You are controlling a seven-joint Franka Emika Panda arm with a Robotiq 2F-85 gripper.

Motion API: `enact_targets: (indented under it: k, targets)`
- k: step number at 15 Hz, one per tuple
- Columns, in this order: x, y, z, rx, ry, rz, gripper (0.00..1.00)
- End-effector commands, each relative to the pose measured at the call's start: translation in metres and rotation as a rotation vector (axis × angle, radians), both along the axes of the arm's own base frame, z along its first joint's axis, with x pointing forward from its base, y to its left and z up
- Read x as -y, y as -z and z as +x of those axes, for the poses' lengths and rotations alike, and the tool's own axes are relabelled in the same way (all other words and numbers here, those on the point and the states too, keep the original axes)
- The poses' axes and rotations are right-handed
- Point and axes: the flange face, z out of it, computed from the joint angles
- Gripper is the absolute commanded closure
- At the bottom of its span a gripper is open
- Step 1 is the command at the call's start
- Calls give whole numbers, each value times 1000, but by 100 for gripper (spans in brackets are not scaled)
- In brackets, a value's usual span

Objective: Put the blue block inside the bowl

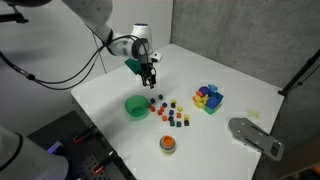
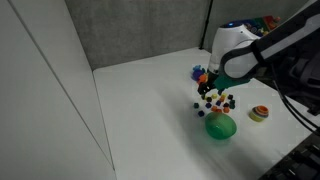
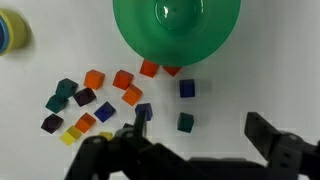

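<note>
The white desk (image 1: pixel 235 65) carries a bright green bowl (image 1: pixel 136 107), standing upright. Just beside it lies a loose scatter of tiny cubes (image 1: pixel 166 110), flat on the surface and mostly apart from one another. In the wrist view an orange cube (image 3: pixel 149 68) and a red cube (image 3: pixel 172 70) lie at the bowl's rim, a blue cube (image 3: pixel 187 88) just beside them and a teal cube (image 3: pixel 186 122) farther out. A multicoloured round object (image 1: pixel 168 144) rests apart from the scatter. A heap of larger coloured blocks (image 1: pixel 208 97) lies well apart from the bowl, and a flat grey piece (image 1: pixel 255 135) lies at the desk's edge.
</note>
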Motion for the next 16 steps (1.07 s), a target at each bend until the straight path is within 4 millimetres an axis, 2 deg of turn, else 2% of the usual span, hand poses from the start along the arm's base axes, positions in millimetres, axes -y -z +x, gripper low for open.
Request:
enact_targets:
  k: [1, 3, 4, 5, 9, 16]
  targets:
    - [6, 18, 28, -21, -35, 2, 0]
    - [11, 27, 37, -28, -46, 6, 0]
    - [10, 24, 38, -27, -46, 2, 0]
    - [11, 28, 27, -16, -33, 0, 0]
    - [11, 32, 28, -20, -35, -6, 0]
    - [18, 72, 44, 9, 2, 33, 0]
